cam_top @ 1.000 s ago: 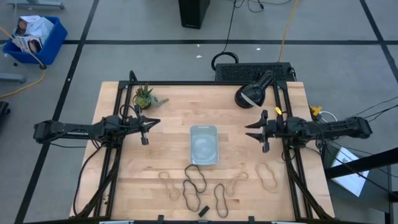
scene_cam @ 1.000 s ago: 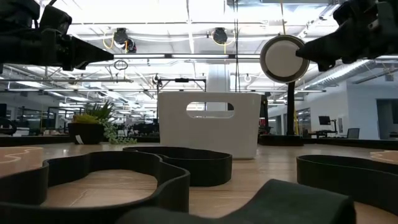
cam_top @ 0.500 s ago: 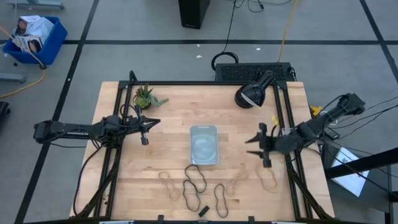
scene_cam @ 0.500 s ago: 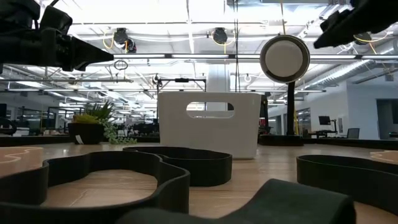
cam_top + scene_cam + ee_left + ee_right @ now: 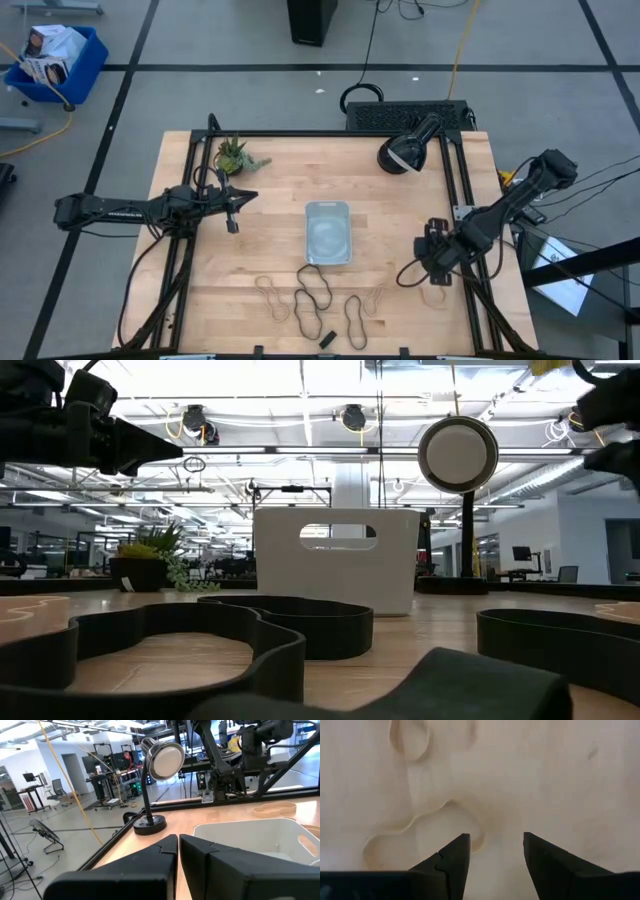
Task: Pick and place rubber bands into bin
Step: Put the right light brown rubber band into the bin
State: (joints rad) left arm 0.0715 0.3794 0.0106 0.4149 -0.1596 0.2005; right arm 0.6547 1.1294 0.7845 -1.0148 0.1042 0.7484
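Several rubber bands lie along the near edge of the wooden counter [image 5: 270, 190]: a tan rubber band [image 5: 272, 297] at the left, a black rubber band [image 5: 314, 288] just below the bin, another black loop [image 5: 356, 322] beside it, a tan loop [image 5: 378, 295] further right, and the rightmost tan rubber band [image 5: 436, 292] partly under the right arm. The bin [image 5: 328, 232], a pale translucent tray, sits near the middle of the counter, and none of the bands is inside it as far as the high view shows. The right pincer [image 5: 432, 268] hangs over the counter's right front area, pointing down at the rightmost tan rubber band; in the right wrist view its two dark fingers [image 5: 451, 857] stand apart with bare wood between them, and that tan loop [image 5: 422, 832] lies just beyond the tips, not gripped. The tips do not touch the counter. The left pincer [image 5: 238, 198] waits in the air over the left side of the counter, well apart from the bin, its fingers [image 5: 160, 857] pressed together with only a thin seam between them. A desk lamp [image 5: 405, 150] stands at the far right of the counter and a small potted plant [image 5: 235, 156] at the far left. A small black block [image 5: 326, 337] rests at the front edge between the black loops.
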